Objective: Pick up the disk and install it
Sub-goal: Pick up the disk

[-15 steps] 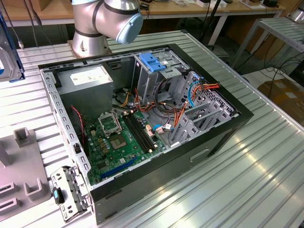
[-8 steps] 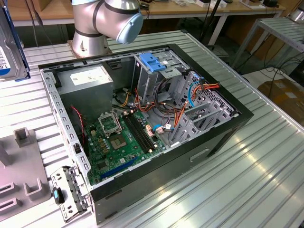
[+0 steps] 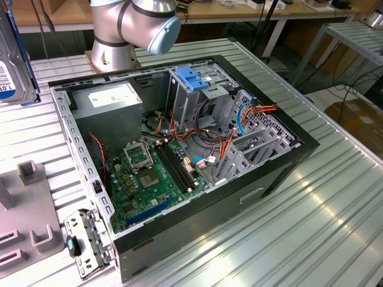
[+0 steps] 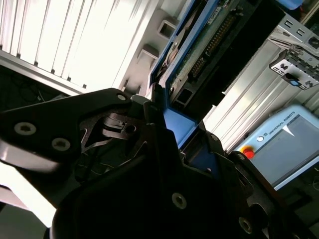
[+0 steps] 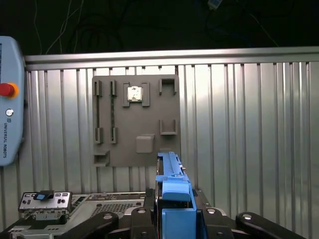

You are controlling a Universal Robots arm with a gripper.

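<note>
Arm base [image 3: 111, 51] upright, jaws clamped on disk [image 5: 173, 191]

Clock positions are read on the exterior view, 12 o'clock at the far edge. The computer case [image 3: 179, 236] lies at the centre of the desk [image 3: 323, 227]. The arm base [image 3: 114, 48] stands behind it at 11 o'clock.

Inside the case:
- The power supply [image 3: 111, 98] occupies the 11 o'clock corner.
- The drive cage [image 3: 197, 89] occupies the 1 o'clock corner.
- The motherboard [image 3: 155, 173] lies on the floor toward 7 o'clock.

The fixture plate [image 3: 24, 227] lies on the desk at 8 o'clock. A bracket [image 3: 90, 242] lies between the plate and the case. The disk [image 3: 12, 60] is at 10 o'clock, on edge between the fingers of the tool [image 5: 173, 199].
</note>
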